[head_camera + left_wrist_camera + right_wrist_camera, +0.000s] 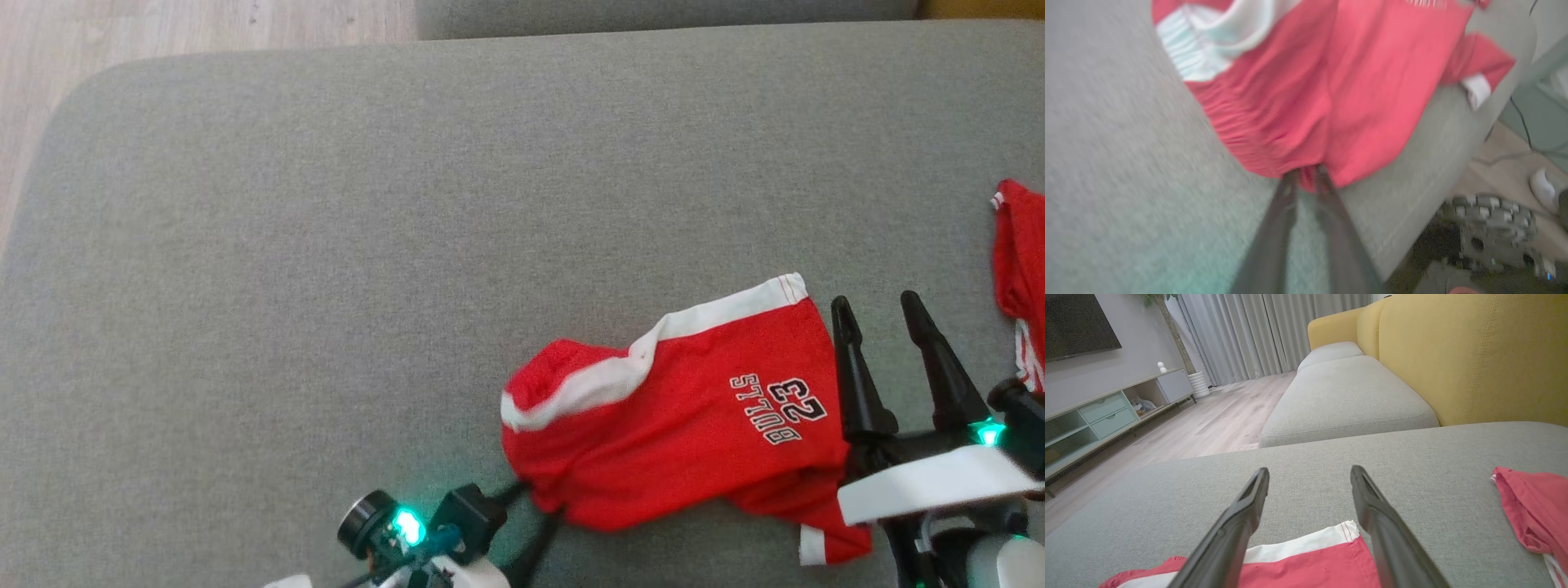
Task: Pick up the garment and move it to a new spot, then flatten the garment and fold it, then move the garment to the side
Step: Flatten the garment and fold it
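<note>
Okay, early stage: the red Bulls shorts [678, 416] lie crumpled on the grey sofa cushion [326, 245], low and right of centre in the head view. They sit near the cushion's front edge, with the "BULLS 23" print facing up and the white side stripe running along the far side. The left gripper [543, 502] comes in from the bottom at the near-left corner of the shorts, by the ribbed waistband. The left wrist view is blurred, but its two fingers stand almost together with a bit of red fabric between the tips, and it is now opening at the shorts' edge. The right gripper [876, 300] sits at the right end of the shorts with its jaws spread wide and nothing between them, fingertips over bare cushion just past the white-trimmed hem. A second red garment [1016, 261] lies apart at the right edge of the cushion, untouched. Judging progress, neither gripper has a firm grasp now. The shorts are not lifted, since most of the fabric rests on the cushion. Left to do are the lift and move to a new spot, the flattening, the fold and the final shift aside. The large bare stretch of cushion to the left looks like usable room for laying the shorts out.
</note>
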